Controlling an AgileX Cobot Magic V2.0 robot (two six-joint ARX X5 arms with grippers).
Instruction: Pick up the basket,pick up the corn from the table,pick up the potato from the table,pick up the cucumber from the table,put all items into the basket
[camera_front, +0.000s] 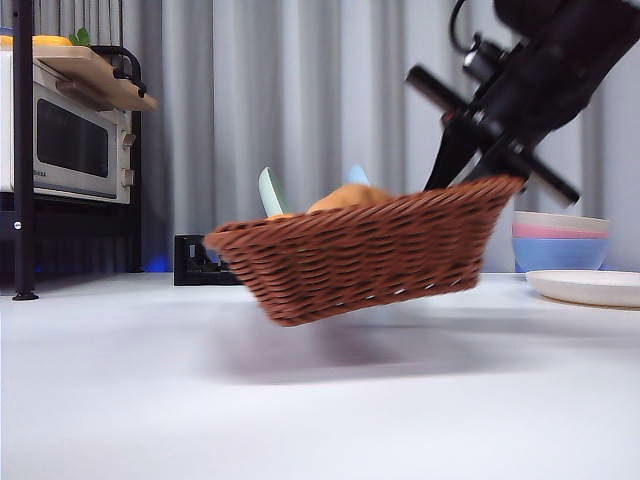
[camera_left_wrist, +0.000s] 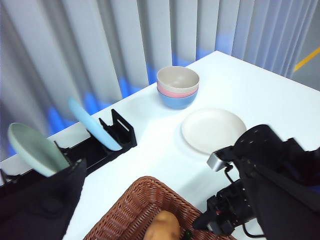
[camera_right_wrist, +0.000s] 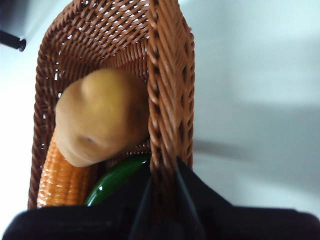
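Note:
The brown wicker basket (camera_front: 360, 255) hangs tilted above the white table (camera_front: 300, 400), its right end highest. My right gripper (camera_front: 490, 165) comes down from the upper right and is shut on the basket's rim (camera_right_wrist: 162, 150). Inside lie the tan potato (camera_right_wrist: 100, 117), the orange corn (camera_right_wrist: 60, 180) under it, and the dark green cucumber (camera_right_wrist: 115, 177). The potato's top (camera_front: 345, 197) shows over the rim. In the left wrist view the basket (camera_left_wrist: 135, 210) and potato (camera_left_wrist: 162, 227) lie below my left gripper (camera_left_wrist: 170, 190), which is open, empty and high above them.
A stack of bowls (camera_front: 560, 245) and a white plate (camera_front: 590, 287) stand at the right. A black dish rack (camera_front: 200, 262) with a green plate (camera_front: 270, 192) stands behind the basket. A toaster oven (camera_front: 70, 140) on a shelf is at the far left.

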